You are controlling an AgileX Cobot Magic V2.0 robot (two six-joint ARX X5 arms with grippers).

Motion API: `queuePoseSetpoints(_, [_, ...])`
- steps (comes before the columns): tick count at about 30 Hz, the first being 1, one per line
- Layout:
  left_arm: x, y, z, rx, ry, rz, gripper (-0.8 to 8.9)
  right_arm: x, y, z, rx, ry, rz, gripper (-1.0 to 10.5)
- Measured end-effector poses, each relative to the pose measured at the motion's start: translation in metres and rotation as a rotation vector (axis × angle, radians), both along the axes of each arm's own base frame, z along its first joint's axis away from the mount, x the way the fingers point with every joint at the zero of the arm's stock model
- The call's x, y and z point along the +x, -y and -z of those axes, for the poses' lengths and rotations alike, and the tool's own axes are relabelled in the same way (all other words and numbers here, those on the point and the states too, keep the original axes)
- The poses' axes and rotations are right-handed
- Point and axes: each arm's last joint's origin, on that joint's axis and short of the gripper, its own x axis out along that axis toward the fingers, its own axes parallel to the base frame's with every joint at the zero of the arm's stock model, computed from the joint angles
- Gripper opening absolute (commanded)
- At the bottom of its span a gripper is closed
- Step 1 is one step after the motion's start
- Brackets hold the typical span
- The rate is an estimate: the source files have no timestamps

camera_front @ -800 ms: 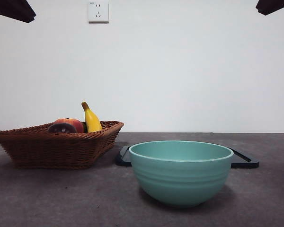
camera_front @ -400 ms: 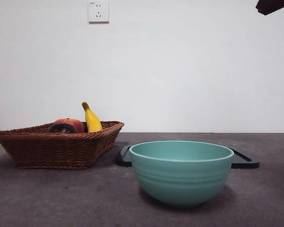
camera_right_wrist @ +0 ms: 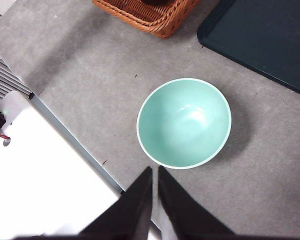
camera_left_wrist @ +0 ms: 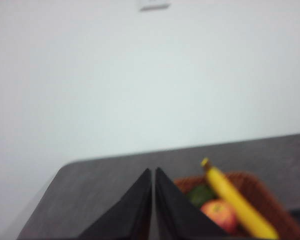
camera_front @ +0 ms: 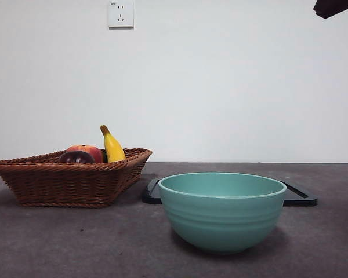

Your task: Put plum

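Note:
The plum [camera_front: 76, 157] lies in the brown wicker basket [camera_front: 58, 184] at the left of the table, its dull greyish end facing the front camera. It rests against a red-orange fruit [camera_front: 88, 152], with a yellow banana [camera_front: 112, 146] beyond it. My left gripper [camera_left_wrist: 153, 173] is shut and empty, high above the table on the near side of the basket [camera_left_wrist: 270, 200]. Its view shows the banana [camera_left_wrist: 237, 202] and the red fruit [camera_left_wrist: 220, 214], but the plum is hidden. My right gripper [camera_right_wrist: 155, 171] is shut and empty, high above the table on the near side of the teal bowl [camera_right_wrist: 184, 122].
The teal bowl [camera_front: 221, 211] stands at the front centre with nothing in it. A flat black tray [camera_front: 300, 196] lies behind it. A white surface [camera_right_wrist: 45, 175] borders the table's edge. The right arm shows as a dark tip [camera_front: 334, 7] at the top corner.
The dark arm tip at the top left corner of the front view has gone out of the picture. The fruit, basket and bowl have not moved.

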Motion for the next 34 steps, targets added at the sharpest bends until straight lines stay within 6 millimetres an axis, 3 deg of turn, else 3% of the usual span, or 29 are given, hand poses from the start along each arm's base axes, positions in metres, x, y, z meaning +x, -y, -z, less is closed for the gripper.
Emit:
queuePoseSetpoints(5, [-0.002,-0.003,0.054,-0.006,-0.075,-0.039,0.09,0.0,0.0,0.0,0.0,0.0,0.0,0.1])
queuePoseSetpoints(14, [-0.004,-0.003,0.113,-0.048,-0.148,-0.038,0.09,0.0,0.0,0.0,0.0,0.0,0.0,0.1])
queuePoseSetpoints(21, [-0.004,-0.003,0.13,-0.061,-0.167,-0.039,0.09,0.0,0.0,0.0,0.0,0.0,0.0,0.1])
queuePoseSetpoints(34, [-0.007,-0.003,0.138,-0.062,-0.232,-0.044,0.09,0.0,0.0,0.0,0.0,0.0,0.0,0.1])
